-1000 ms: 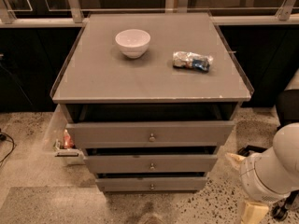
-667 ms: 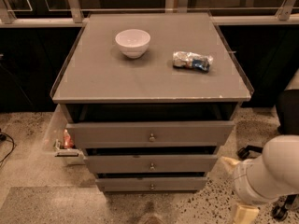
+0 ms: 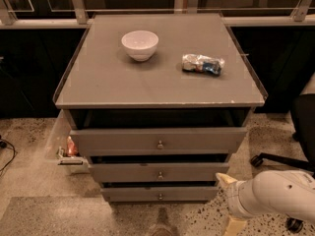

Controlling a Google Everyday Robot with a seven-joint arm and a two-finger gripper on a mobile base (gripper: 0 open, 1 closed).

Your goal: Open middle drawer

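The middle drawer (image 3: 160,171) is the second of three grey drawers in the cabinet, with a small round knob (image 3: 160,175) at its centre. It stands slightly pulled out, with a dark gap above its front. The taller top drawer (image 3: 158,140) and the low bottom drawer (image 3: 160,194) are also slightly out. My gripper (image 3: 228,200) is at the end of the white arm (image 3: 275,195), low at the right. It sits just right of the middle and bottom drawer fronts, near the cabinet's front right corner, and touches no knob.
A white bowl (image 3: 140,44) and a crumpled snack bag (image 3: 202,64) lie on the cabinet top (image 3: 157,85). A clear side bin (image 3: 63,146) with small items hangs on the left. An office chair base (image 3: 283,159) stands at the right. A cable (image 3: 6,151) lies on the floor at the left.
My arm has moved left and down toward the cabinet's lower right front. The drawers, bowl and bag have not moved.
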